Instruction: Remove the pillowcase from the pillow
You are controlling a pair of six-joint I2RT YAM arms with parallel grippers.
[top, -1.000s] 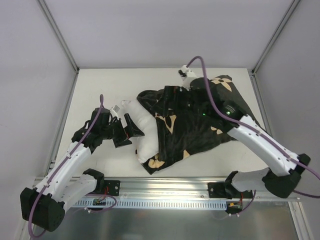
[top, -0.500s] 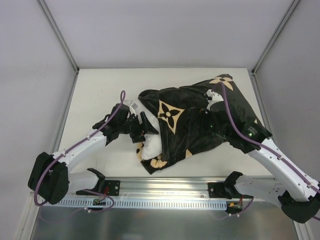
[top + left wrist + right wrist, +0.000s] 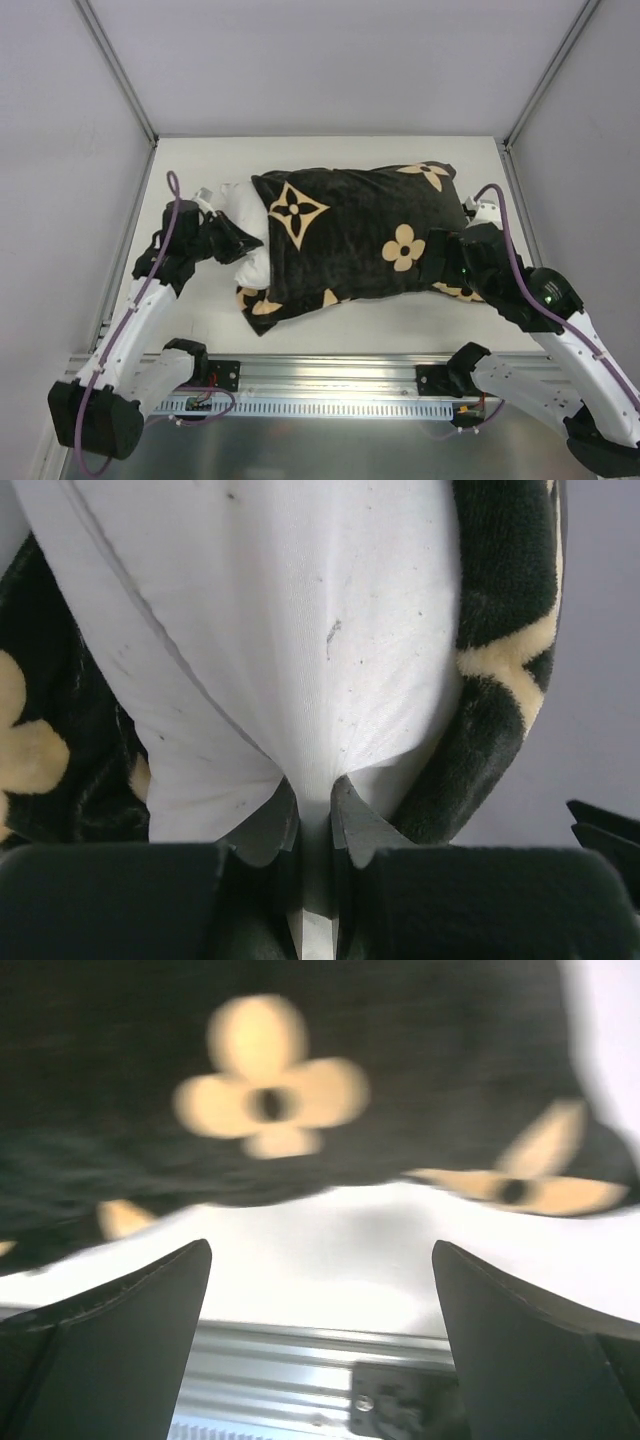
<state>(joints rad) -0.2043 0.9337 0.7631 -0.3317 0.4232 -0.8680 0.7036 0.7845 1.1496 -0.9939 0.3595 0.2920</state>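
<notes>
Pale walls enclose a white surface [image 3: 200,165]. The pillowcase [image 3: 360,235] lies across its middle towards the right edge. The pillow [image 3: 243,203] is mostly inside, with only its white end bulging from the opening near the left edge. The left arm [image 3: 135,320] has its jaws pinching a fold of that white end. The right arm [image 3: 580,345] holds its jaws spread, on nothing, beside the cover's closed end. Casing looks nearly done. Next, I judge, the right jaws must pinch black fabric alone and draw it leftward while the left anchors the pillow.
</notes>
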